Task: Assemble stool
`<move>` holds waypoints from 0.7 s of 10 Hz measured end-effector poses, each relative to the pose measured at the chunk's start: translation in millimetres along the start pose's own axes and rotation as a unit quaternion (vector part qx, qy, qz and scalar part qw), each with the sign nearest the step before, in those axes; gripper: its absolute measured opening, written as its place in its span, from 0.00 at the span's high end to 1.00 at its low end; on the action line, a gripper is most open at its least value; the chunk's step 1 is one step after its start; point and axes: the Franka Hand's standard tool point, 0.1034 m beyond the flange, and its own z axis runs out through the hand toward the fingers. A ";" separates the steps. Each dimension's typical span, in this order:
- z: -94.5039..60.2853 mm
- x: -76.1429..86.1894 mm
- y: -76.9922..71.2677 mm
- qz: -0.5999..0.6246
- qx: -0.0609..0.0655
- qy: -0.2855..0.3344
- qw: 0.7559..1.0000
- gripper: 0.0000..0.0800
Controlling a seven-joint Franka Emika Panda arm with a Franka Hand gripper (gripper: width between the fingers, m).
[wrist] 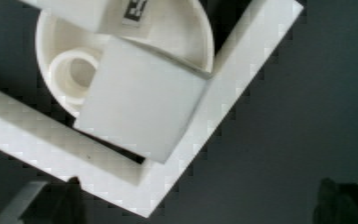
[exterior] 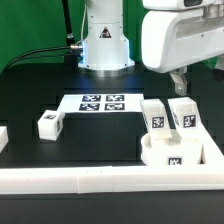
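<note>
The white round seat (exterior: 160,153) sits in the corner of the border rails at the exterior view's right. Two tagged legs (exterior: 155,118) (exterior: 183,115) stand upright at its far side. A third leg (exterior: 50,124) lies alone on the black table at the left. My gripper (exterior: 178,82) hangs above the right-hand upright leg, open and empty. In the wrist view the seat (wrist: 78,40) shows a round recess, a leg (wrist: 144,100) covers part of it, and my dark fingertips (wrist: 43,200) frame the gripper (wrist: 197,205), which holds nothing.
The marker board (exterior: 100,103) lies in front of the robot base (exterior: 105,45). Long white rails (exterior: 110,180) run along the front edge and the right side, and their corner shows in the wrist view (wrist: 211,130). A white piece (exterior: 3,138) is cut off at the left edge.
</note>
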 end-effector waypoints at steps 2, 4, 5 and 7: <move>1.4 1.7 2.7 -0.147 -0.020 -0.006 0.989 0.19; 0.5 6.6 1.9 -0.245 -0.045 -0.015 0.968 0.19; 0.6 4.9 4.9 -0.272 -0.044 -0.017 0.961 0.19; 0.4 3.3 8.5 -0.329 -0.046 -0.022 0.943 0.19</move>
